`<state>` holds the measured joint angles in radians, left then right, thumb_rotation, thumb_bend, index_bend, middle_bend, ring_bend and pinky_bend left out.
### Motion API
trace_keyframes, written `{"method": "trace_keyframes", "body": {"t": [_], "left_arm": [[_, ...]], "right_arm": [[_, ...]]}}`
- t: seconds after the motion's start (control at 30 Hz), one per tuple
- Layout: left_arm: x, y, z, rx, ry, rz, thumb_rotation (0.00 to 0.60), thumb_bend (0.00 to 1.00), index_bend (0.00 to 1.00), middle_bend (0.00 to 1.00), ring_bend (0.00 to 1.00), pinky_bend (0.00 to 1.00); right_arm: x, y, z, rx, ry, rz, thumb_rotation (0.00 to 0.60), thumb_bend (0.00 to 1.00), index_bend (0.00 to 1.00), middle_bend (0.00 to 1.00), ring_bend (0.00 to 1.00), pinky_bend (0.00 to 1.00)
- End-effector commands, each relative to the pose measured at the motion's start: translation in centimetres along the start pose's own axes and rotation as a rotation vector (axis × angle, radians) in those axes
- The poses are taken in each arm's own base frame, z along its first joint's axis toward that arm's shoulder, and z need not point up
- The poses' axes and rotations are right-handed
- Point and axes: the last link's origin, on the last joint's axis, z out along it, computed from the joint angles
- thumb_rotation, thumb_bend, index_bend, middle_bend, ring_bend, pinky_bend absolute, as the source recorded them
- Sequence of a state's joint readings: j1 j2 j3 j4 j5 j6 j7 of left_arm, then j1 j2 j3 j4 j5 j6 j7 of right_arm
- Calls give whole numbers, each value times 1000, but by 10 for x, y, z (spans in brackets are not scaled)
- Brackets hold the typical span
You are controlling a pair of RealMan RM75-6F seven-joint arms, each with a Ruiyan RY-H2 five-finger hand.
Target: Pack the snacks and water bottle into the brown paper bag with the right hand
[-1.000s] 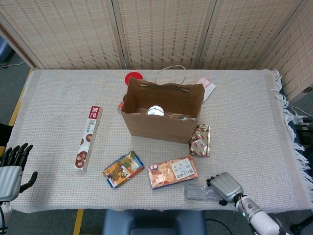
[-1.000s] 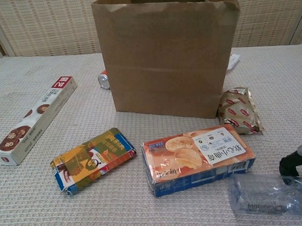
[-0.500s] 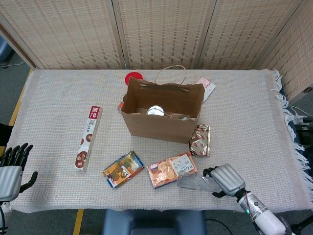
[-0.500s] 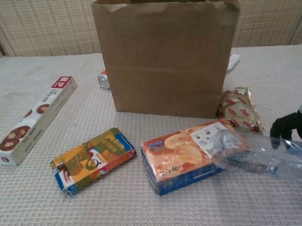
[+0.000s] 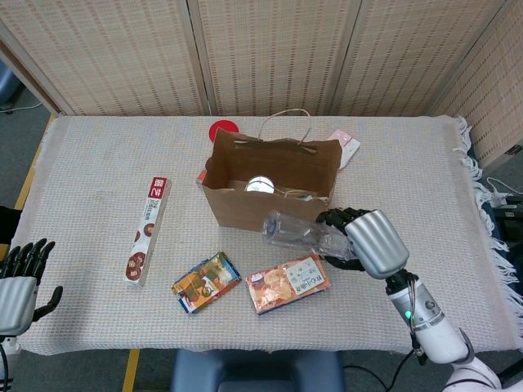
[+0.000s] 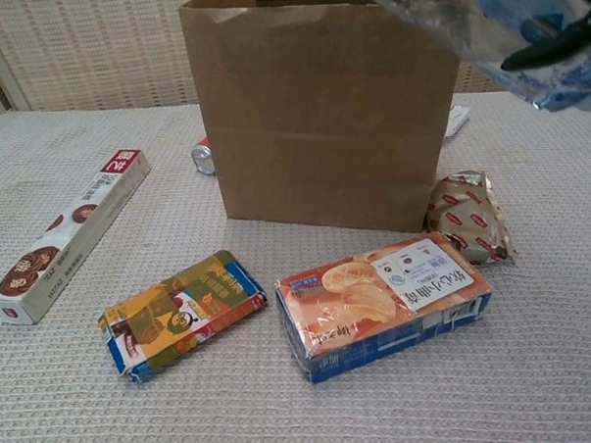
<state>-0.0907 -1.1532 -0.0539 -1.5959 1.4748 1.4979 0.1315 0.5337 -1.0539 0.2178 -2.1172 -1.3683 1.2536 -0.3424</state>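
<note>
My right hand [image 5: 368,238] grips a clear plastic water bottle [image 5: 298,233], lifted off the table and lying level in front of the brown paper bag [image 5: 265,208]. In the chest view the water bottle [image 6: 463,18] crosses the bag's upper right corner [image 6: 320,112], with dark fingers [image 6: 553,43] of the right hand on it. The bag stands upright and open, with a round tin [image 5: 260,185] inside. On the table lie an orange biscuit box [image 5: 288,285], a colourful snack pack [image 5: 206,282], a long cookie box [image 5: 148,229] and a gold-red packet [image 6: 469,217]. My left hand [image 5: 20,282] hangs at the table's left front corner, fingers apart, holding nothing.
A red lid [image 5: 223,128] and a pink-white packet [image 5: 346,146] lie behind the bag. A can [image 6: 203,157] lies at the bag's left rear. The white woven cloth [image 5: 425,196] covers the table, fringed on the right. Wicker screens stand behind.
The right hand has lifted the water bottle from the front table edge up and toward the bag. The orange biscuit box shifted slightly. The left hand stayed put.
</note>
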Motion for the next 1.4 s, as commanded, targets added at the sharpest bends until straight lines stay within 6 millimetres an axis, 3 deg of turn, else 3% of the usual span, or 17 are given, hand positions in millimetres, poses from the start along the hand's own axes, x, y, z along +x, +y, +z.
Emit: {"method": "trace_keyframes", "body": {"t": [0.03, 0.37, 0.6, 0.77, 0.8, 0.87, 0.97, 1.03, 1.13, 1.4], "left_arm": [[0, 0, 0, 0, 0, 0, 600, 369, 0, 0, 0, 0], [0, -1, 1, -7, -3, -9, 600, 370, 0, 0, 0, 0], [0, -2, 1, -11, -4, -13, 600, 371, 0, 0, 0, 0], [0, -2, 1, -13, -5, -15, 600, 370, 0, 0, 0, 0], [0, -2, 1, -13, -5, -15, 600, 370, 0, 0, 0, 0], [0, -2, 1, -13, -5, -15, 600, 370, 0, 0, 0, 0], [0, -2, 1, -14, -5, -15, 600, 370, 0, 0, 0, 0], [0, -2, 1, -14, -4, -14, 600, 370, 0, 0, 0, 0], [0, -2, 1, -14, -4, -13, 600, 370, 0, 0, 0, 0], [0, -2, 1, -10, -3, -10, 600, 370, 0, 0, 0, 0]], "right_arm": [[17, -14, 37, -27, 120, 4, 600, 311, 741, 623, 656, 682], [6, -24, 115, -131, 249, -65, 600, 311, 738, 623, 655, 681], [-19, -27, 140, -167, 244, -88, 600, 310, 723, 623, 647, 678], [-35, -29, 145, -177, 201, -124, 600, 311, 674, 623, 608, 659], [-38, -30, 144, -180, 184, -129, 600, 310, 628, 619, 572, 631], [-43, -29, 142, -189, 136, -146, 600, 310, 504, 565, 473, 560], [-44, -25, 139, -214, 64, -180, 600, 242, 150, 334, 224, 367], [-41, -24, 137, -231, 49, -180, 600, 197, 28, 240, 143, 289], [-32, -23, 135, -246, 62, -147, 600, 174, 0, 186, 102, 238], [-2, -13, 115, -242, 115, -90, 600, 168, 0, 186, 101, 230]]}}
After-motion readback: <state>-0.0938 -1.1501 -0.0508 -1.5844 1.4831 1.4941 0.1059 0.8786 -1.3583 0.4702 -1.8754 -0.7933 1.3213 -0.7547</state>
